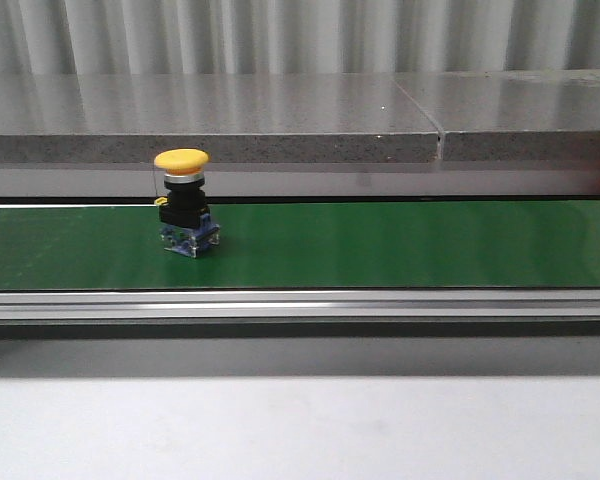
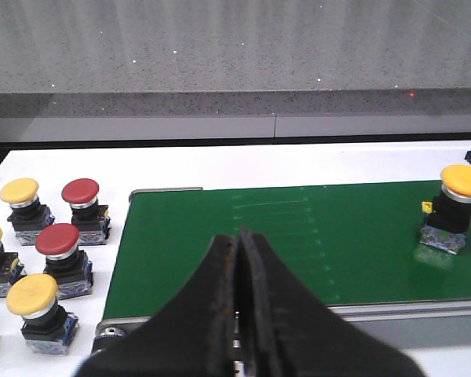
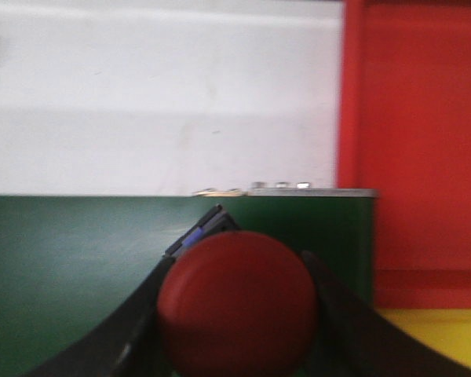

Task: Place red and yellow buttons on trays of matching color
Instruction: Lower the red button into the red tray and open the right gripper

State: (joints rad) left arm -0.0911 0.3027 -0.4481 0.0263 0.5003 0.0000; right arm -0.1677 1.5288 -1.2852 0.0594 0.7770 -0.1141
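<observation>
A yellow button is standing upright on the green belt, toward its left part in the front view and midway between the belt's near and far edges. In the left wrist view the left hand is being held clenched with nothing between its fingers, above the near edge of the belt close to the belt's end. Beside that end, spare buttons, red and yellow, are being kept in a group on the white surface. A red button is being grasped by the right hand above the belt, near the red tray. A corner of the yellow tray is being shown next to the red tray.
</observation>
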